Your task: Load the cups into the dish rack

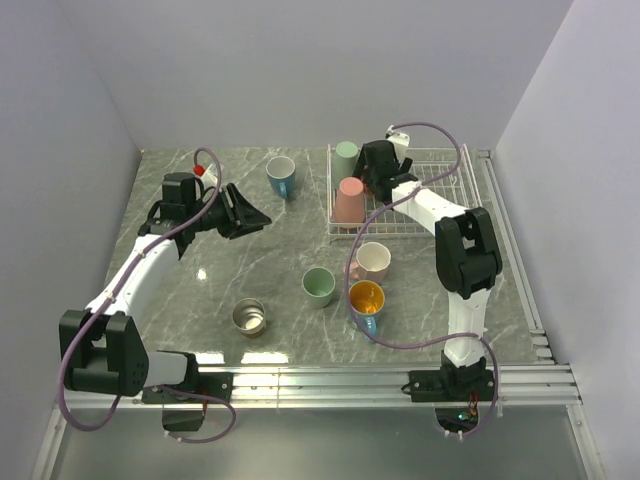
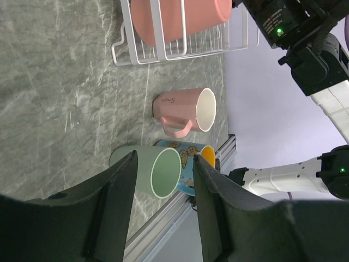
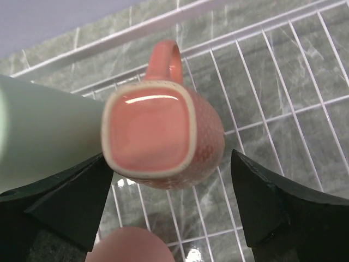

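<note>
The white wire dish rack stands at the back right. In it are a mint green cup, a salmon pink cup and, in the right wrist view, a pink handled mug standing bottom-up on the grid. My right gripper hangs open over that mug, its fingers on either side and the right one clearly apart from it. My left gripper is open and empty above the table's left half. Loose on the table are a blue cup, a pale pink mug, a mint cup, a blue mug with an orange inside and a steel cup.
The rack's right half is bare grid. Through the left wrist camera I see the mint cup, the blue butterfly mug, the pale pink mug and the rack's near corner. A metal rail runs along the near edge.
</note>
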### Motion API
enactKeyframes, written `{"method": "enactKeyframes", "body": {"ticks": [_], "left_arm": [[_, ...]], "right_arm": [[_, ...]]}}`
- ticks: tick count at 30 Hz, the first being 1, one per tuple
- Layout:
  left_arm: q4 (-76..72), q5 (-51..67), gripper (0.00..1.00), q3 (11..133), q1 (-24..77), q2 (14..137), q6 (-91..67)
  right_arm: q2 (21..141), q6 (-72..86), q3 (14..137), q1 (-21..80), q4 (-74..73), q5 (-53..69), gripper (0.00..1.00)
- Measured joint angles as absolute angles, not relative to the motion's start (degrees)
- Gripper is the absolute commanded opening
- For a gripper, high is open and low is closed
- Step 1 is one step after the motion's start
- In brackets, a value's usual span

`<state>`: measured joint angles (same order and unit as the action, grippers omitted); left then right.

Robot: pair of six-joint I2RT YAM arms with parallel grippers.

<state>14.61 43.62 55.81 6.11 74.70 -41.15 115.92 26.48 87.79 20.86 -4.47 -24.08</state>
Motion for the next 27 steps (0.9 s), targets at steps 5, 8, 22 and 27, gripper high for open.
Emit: {"method": "enactKeyframes", "body": {"ticks": [5,8,22,27], "left_arm": [[14.7,43.6,0.50,55.5,6.1,73.8,-41.1],[15.0,43.4,0.50,55.5,6.2,73.4,-41.1],[16.4,36.2,0.49,57.8,6.2,75.8,-41.8],[18.7,28.5,0.49,65.8,6.3,83.2,-41.8]], "right_arm": [[114.2,26.5,87.6,20.8,-5.9,-23.9,0.96],[111.8,26.3,87.6,20.8,-6.2,-24.0,0.97],[83.2,26.2,77.1,20.9,-11.1,-23.8,0.99],[70.0,29.3,67.6,21.3,-14.8,-19.3,0.99]]}}
